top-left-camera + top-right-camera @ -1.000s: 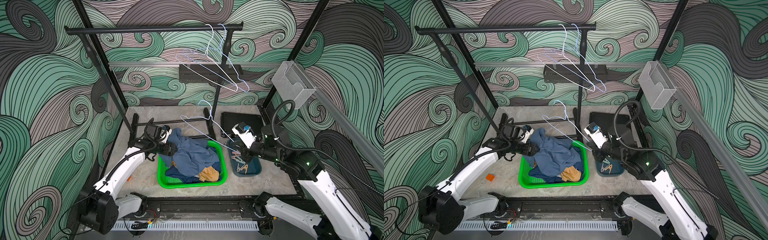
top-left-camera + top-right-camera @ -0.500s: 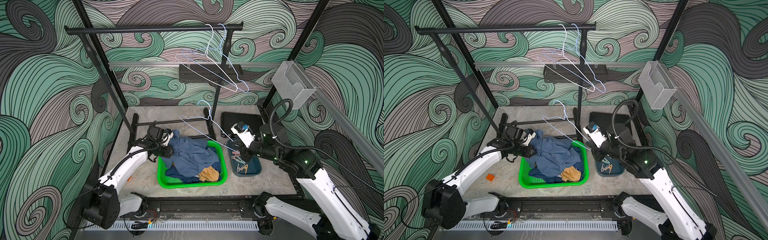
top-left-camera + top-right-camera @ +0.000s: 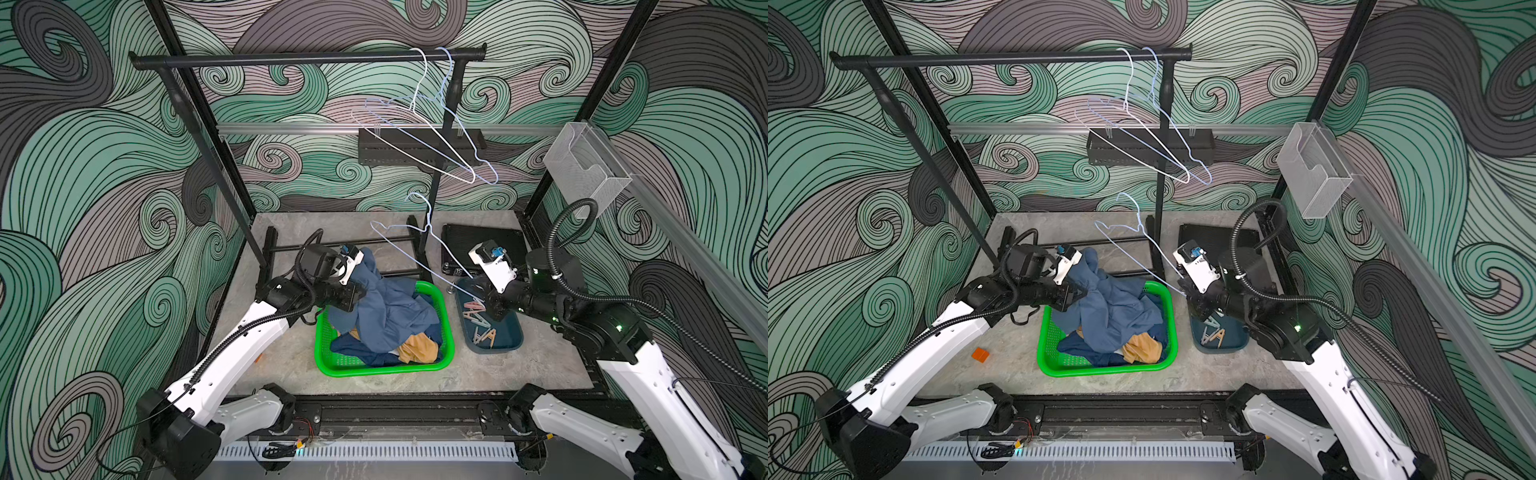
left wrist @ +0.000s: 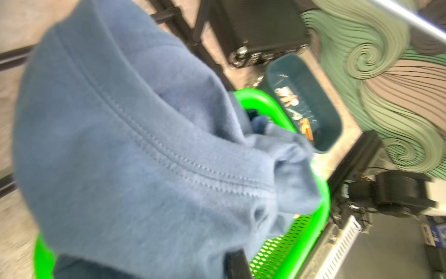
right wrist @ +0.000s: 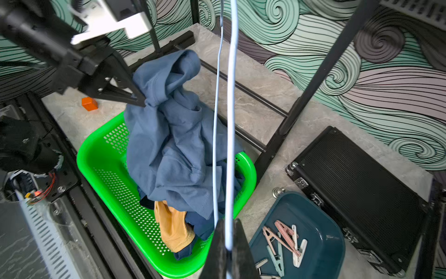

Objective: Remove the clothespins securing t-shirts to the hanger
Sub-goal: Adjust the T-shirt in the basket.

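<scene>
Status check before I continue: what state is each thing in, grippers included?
blue shirt: off hanger, one edge lifted, rest in green basket.
mustard shirt: crumpled in basket.
navy shirt: crumpled, basket bottom.
lower hanger: bare, no pins.
upper hangers: two, bare, hooked on rail.
clothespins: loose in teal tray.
left gripper: shut on blue shirt.
right gripper: shut on lower hanger.

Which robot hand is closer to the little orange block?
Left. The left gripper pinches the blue t-shirt on the side of the green basket toward the orange block; the right gripper clamps the wire hanger across the basket, over the teal tray.
</scene>
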{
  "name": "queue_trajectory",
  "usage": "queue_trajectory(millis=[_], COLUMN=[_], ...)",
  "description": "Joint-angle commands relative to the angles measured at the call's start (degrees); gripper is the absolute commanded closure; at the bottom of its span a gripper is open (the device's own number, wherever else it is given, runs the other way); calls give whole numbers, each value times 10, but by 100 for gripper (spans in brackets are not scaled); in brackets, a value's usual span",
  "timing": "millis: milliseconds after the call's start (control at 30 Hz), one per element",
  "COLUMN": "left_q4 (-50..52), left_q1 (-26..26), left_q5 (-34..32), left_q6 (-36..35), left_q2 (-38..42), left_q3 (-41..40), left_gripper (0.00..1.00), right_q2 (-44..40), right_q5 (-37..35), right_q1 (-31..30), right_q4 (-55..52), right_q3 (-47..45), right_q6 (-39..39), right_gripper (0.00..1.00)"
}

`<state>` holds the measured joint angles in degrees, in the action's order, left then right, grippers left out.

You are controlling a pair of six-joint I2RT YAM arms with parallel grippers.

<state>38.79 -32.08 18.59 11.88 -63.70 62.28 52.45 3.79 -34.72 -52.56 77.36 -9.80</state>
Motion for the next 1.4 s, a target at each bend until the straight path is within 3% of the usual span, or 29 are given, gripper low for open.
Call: queue_trajectory(millis=[0, 167, 267, 333, 467, 633, 667, 767, 833, 900, 1033, 1200, 1367], left_q4=[-9, -8, -8, -4, -20, -70, -73, -63, 2, 50, 66, 42, 126], left_q1=[-49, -135, -155, -155, -139, -73, -60, -32, -23, -23, -22, -20, -17], left_q5=[13, 20, 29, 19, -76, -40, -28, 21, 35, 34, -15, -66, -132], left_q6=[53, 79, 97, 103, 128, 136, 133, 101, 70, 45, 60, 69, 36], left_q2=[10, -2, -7, -5, 10, -4, -14, -51, -75, -78, -19, 71, 91], left_q3=[21, 39, 26, 10, -56, -131, -137, -130, -88, -55, -37, -40, 18], left_gripper=[100, 100, 100, 100, 100, 100, 94, 52, 40, 37, 33, 25, 22], right_q2=[-10, -13, -11, -10, -9, -9, -8, -2, 3, 8, 12, 38, 83], right_q5=[-35, -38, -36, -32, -25, -16, -14, -1, 3, 0, -19, -102, -141], right_q1=[10, 17, 20, 20, 20, 20, 20, 20, 20, 18, -1, -66, -105], right_q4=[32, 47, 52, 53, 57, 57, 59, 59, 56, 49, 50, 50, 64], right_q3=[6, -4, -4, -2, -2, 6, 9, 20, 28, 42, 59, 99, 136], right_q6=[11, 18, 20, 21, 28, 33, 35, 46, 59, 70, 88, 114, 135], right_gripper=[100, 100, 100, 100, 100, 100, 100, 100, 100, 100, 100, 100, 100])
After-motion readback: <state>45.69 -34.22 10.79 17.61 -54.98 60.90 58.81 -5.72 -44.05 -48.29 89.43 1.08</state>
